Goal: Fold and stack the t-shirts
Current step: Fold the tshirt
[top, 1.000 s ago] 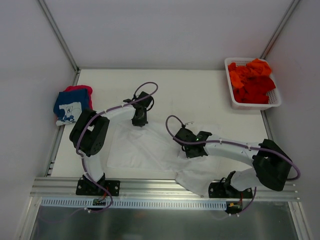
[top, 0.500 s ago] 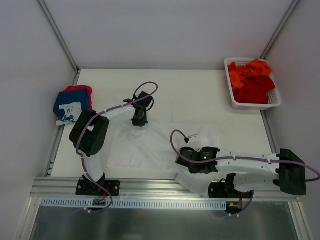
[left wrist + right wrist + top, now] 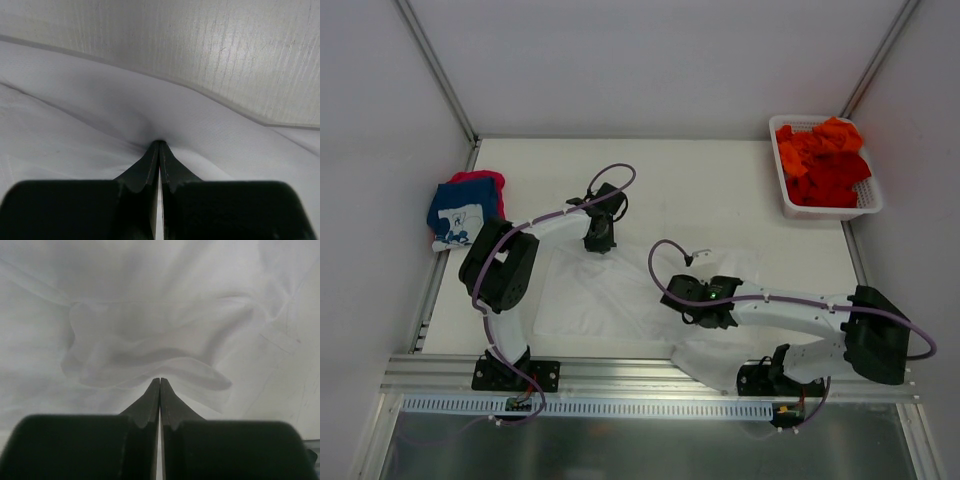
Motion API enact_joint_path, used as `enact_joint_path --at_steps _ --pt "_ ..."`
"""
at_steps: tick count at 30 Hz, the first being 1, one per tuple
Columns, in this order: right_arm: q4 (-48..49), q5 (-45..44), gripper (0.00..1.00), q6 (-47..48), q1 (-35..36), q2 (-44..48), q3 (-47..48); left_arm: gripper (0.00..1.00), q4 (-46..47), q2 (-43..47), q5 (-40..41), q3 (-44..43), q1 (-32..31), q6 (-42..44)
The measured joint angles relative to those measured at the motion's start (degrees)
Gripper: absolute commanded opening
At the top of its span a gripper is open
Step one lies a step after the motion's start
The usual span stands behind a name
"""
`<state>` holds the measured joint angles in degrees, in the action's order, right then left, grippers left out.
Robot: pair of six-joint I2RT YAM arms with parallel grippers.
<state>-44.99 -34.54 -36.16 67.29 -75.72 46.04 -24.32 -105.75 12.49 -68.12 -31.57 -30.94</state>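
top view: the white t-shirt (image 3: 610, 295) is seen spread and rumpled across the near middle of the desk (image 3: 710, 190), its near right corner trailing toward the base rail. the left tool (image 3: 599, 246) is set down on the shirt's far left edge; the right tool (image 3: 700, 312) is low over the shirt's right half, nearer the front. a navy tee (image 3: 458, 215) with white print is noted lying folded at the far left edge, on top of a pink-red tee (image 3: 480, 178); these read as the stack begun. orange and red tees (image 3: 825, 165) are heaped in the white basket (image 3: 868, 205) at the far right corner, not yet folded. left wrist view: the fingers are pressed together with no gap, and white cloth is puckered right at their tips, creases running into the pinch; bare desk is seen just beyond the hem. a thin fold of the white shirt is judged to be nipped here. right wrist view: the fingers are likewise pressed together, and a soft ridge of white cloth is bunched beyond the tips; it is judged not to be pinched. step in hand, as judged: the white shirt is being gripped at one point, by the left tool, for flattening or a first fold. the next move would call for the left pinch to be kept in place while the right fingers open and take hold, the cloth kept taut between them so that the fold lands square and the wrinkles in the middle are drawn out, before release.
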Motion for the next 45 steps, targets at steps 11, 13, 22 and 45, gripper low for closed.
enact_joint_path --at_steps 11,13,22,45 --pt "13.2 4.6 0.00 7.8 -6.3 -10.4 -0.1 0.00 0.1 0.5 0.0 0.6 0.0 0.0" --pt "14.3 5.4 0.00 8.6 -6.9 -10.8 -0.1 0.00 0.1 0.5 0.0 0.6 0.0 0.0" --pt "16.1 7.0 0.00 10.3 -7.8 -11.8 -0.1 0.00 0.1 0.5 0.0 0.6 0.0 0.0" --pt "5.7 11.2 0.00 -3.4 8.1 0.9 -5.7 0.00 0.0 0.5 0.0 0.6 0.0 0.1"
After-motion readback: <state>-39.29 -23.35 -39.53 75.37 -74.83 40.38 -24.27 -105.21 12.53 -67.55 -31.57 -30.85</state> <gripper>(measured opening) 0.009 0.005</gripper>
